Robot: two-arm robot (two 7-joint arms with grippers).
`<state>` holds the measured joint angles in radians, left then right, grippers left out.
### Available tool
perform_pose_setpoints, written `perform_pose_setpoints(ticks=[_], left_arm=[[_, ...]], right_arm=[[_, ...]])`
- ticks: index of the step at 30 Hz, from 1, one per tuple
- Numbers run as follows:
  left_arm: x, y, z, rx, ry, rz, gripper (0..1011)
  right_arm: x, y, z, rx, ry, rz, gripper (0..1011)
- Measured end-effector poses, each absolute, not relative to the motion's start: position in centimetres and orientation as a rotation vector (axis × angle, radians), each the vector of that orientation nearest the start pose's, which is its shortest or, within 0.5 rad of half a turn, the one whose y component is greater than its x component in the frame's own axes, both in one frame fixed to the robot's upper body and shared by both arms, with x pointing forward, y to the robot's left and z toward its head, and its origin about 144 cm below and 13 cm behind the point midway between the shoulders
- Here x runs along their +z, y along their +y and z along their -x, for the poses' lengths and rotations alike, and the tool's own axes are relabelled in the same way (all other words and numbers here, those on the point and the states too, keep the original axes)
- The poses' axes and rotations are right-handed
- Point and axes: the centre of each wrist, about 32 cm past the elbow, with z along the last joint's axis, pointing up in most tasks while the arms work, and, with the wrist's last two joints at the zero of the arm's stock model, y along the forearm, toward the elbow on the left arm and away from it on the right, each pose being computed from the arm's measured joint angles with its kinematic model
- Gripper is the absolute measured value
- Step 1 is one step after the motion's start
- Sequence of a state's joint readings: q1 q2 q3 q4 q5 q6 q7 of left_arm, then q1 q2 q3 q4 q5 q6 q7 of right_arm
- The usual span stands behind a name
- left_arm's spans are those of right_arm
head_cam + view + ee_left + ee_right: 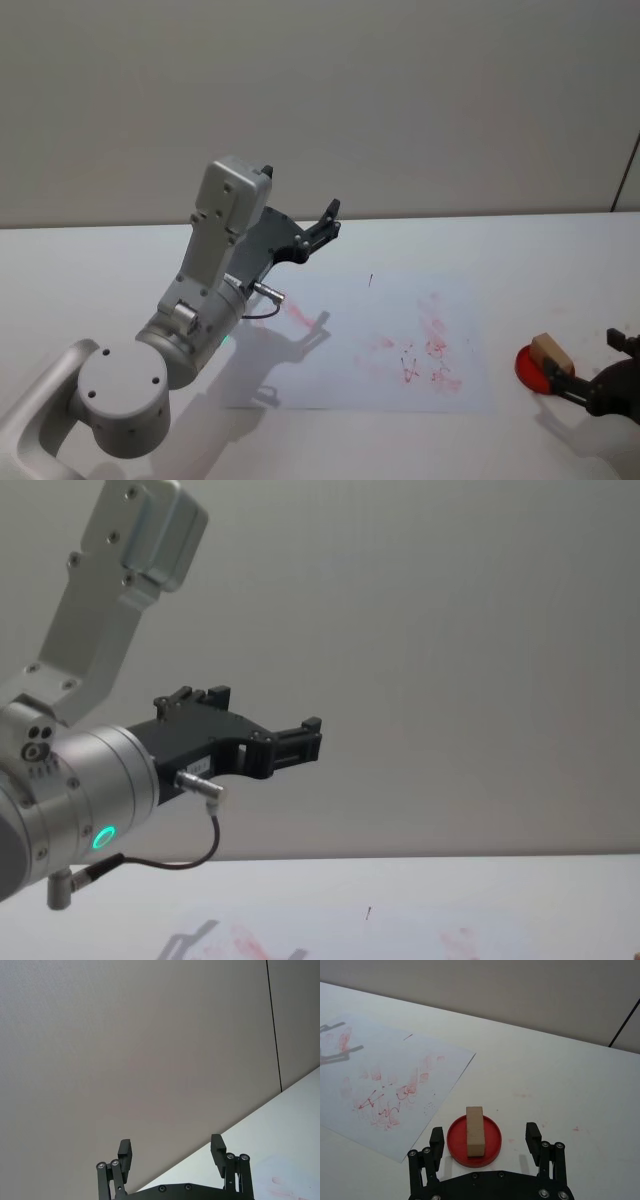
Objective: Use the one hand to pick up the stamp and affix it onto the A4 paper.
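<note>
Right gripper (485, 1135) spread wide, empty, near stamp (475, 1130) on red pad (457, 1137) beside A4 paper (385, 1060), left gripper (170, 1144) raised, spread

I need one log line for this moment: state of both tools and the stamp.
right tool: open, near stamp | stamp: on red pad, beside A4 paper | left tool: open, raised
</note>
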<state>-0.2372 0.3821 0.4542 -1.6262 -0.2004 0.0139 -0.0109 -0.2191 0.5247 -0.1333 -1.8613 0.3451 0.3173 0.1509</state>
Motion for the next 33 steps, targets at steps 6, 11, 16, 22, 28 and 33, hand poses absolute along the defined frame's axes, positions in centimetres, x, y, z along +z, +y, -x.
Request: perform_pose_setpoints(ticks=[6,11,16,22,28,33], left_arm=[[120.4,19.8,-49.2,1.124,-0.268,-0.061,1001],[120.4,19.8,-49.2,1.124,-0.268,-0.061,1001],[120.4,19.8,-49.2,1.124,-0.268,-0.061,1001],[120.4,19.8,-49.2,1.124,-0.268,-0.061,1001],[120.4,19.8,-49.2,1.124,-0.268,-0.061,1001],[120.4,19.8,-49.2,1.124,-0.268,-0.061,1001]], right_arm=[[117.1,-29.2,-39.9,-1.164,0.153,0.381,1001],[116.8,-28.9,-40.5,-1.162,0.161,0.393,1001],[116.4,-28.3,-41.3,-1.153,0.169,0.403,1001],[116.1,-27.9,-42.0,-1.143,0.173,0.409,994],[115.9,-27.6,-42.5,-1.137,0.176,0.412,817],[115.8,-27.4,-42.7,-1.133,0.178,0.415,686]])
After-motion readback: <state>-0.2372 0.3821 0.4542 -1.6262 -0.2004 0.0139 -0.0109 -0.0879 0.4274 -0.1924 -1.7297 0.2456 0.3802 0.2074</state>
